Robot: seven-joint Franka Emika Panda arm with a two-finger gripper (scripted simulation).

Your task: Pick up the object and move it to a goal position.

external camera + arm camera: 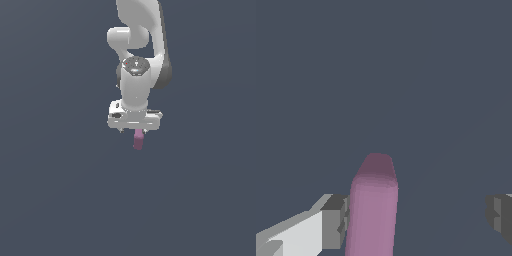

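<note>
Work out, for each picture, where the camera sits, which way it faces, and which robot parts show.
Exterior view: off the arm, facing the arm, end effector and pink bar below it.
Wrist view: on the wrist, looking past the fingers along the bar, one finger beside it, the other apart.
Shared: the bar and end effector.

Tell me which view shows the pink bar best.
The wrist view: the pink bar fills the foreground, beside one finger, rounded end plain. The exterior view shows only a small stub below the hand.
</note>
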